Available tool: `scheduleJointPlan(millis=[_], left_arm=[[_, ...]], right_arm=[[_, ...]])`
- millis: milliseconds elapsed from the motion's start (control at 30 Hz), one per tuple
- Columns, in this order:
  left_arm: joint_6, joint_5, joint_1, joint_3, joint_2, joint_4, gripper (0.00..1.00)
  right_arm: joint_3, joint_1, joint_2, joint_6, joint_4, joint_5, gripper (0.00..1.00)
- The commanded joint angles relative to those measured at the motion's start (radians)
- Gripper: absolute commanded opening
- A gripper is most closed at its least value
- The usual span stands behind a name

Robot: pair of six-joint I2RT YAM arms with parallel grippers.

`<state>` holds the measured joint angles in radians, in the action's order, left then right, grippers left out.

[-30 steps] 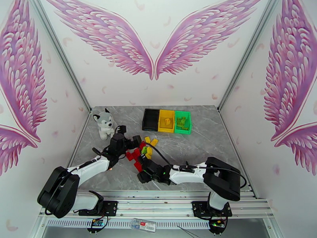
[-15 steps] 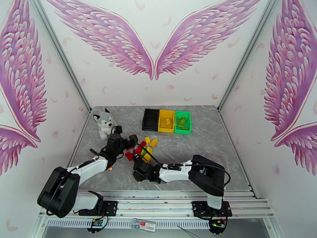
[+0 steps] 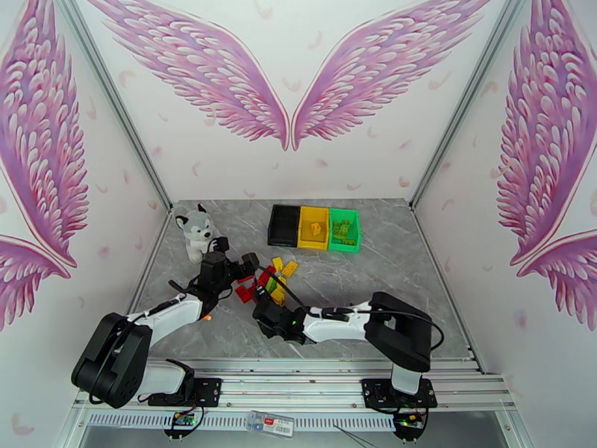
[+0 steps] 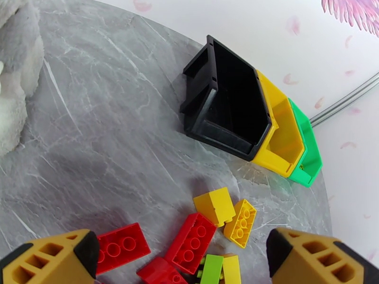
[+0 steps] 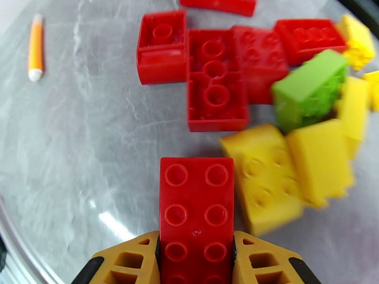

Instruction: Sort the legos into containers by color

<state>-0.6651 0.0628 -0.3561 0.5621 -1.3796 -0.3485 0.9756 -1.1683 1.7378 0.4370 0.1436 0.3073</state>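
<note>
we are pinching a red brick [image 5: 196, 209] lengthwise in our right jaws, beside the pile [image 5: 215, 86]; the black bin [image 4: 201, 91] is sitting well beyond it, nearer our left jaws, which are hanging wide open, empty.

Three bins [image 3: 313, 246], one plush dog [image 3: 195, 231], one peg [image 5: 35, 46], many bricks [image 5: 217, 86].

Most legos [image 3: 279, 269] lie before the containers [image 3: 299, 227], some seemingly inside.
</note>
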Motion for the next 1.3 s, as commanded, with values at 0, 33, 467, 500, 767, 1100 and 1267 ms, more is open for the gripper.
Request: scheduleJointPlan(millis=[0, 33, 467, 500, 767, 1100, 1267], left_arm=[[0.001, 0.028, -0.012, -0.005, -0.015, -0.021, 0.99], [0.003, 0.028, -0.017, -0.004, -0.018, -0.021, 0.99], [0.123, -0.068, -0.178, 0.075, -0.004, 0.073, 0.99], [0.137, -0.085, -0.193, 0.082, -0.003, 0.086, 0.99], [0.130, -0.119, -0.189, 0.066, 0.023, 0.089, 0.99], [0.106, -0.133, -0.148, 0.020, 0.086, 0.074, 0.99], [0.106, -0.123, -0.146, 0.028, 0.070, 0.072, 0.99]], right_arm=[[-0.023, 0.000, -0.117, -0.040, 0.045, 0.095, 0.23], [-0.025, 0.005, -0.135, -0.046, 0.062, 0.118, 0.23], [0.012, 0.297, -0.198, -0.018, 0.054, 0.021, 0.19], [0.035, 0.321, -0.182, -0.014, 0.043, 0.001, 0.19], [0.473, 0.469, 0.124, -0.032, 0.152, -0.051, 0.18], [1.038, 0.603, 0.498, -0.040, 0.381, -0.149, 0.32], [1.224, 0.613, 0.589, -0.082, 0.482, -0.180, 0.59]])
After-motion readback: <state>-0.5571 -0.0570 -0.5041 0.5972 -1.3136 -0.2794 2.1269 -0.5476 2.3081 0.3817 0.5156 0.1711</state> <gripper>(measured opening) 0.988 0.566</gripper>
